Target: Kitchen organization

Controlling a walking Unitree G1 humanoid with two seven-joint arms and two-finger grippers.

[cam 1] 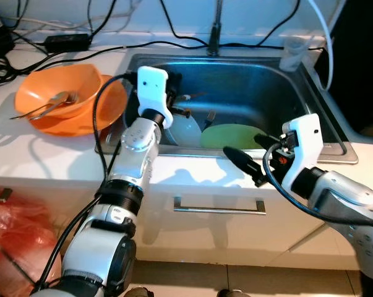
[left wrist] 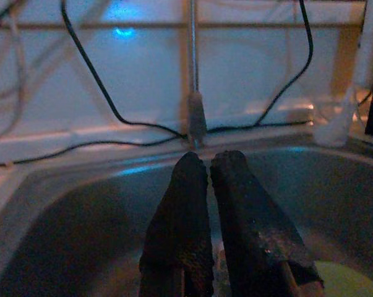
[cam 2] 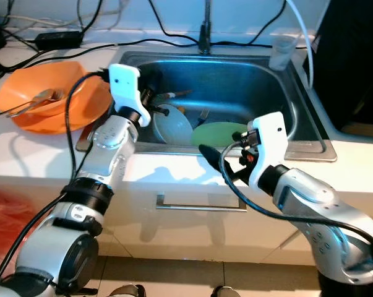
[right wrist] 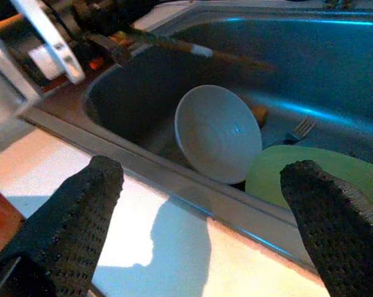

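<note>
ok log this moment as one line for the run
left gripper: over sink, fingers shut on thin utensil | right gripper: open at front rim | in sink: white bowl, green plate

I see a white countertop [cam 1: 44, 158] with a steel sink [cam 1: 270, 80] set in. On the counter: orange bowl [cam 1: 62, 93] holding utensils, black cables [cam 1: 68, 52], clear cup [cam 1: 293, 52] at the sink's far right corner.

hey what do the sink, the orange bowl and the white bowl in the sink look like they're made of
Sink: brushed stainless steel, judging by its grey metallic sheen. Orange bowl: probably plastic, with bright uniform colour and a soft gloss. White bowl: likely glazed ceramic or melamine, smooth and evenly white; can't tell which.
</note>
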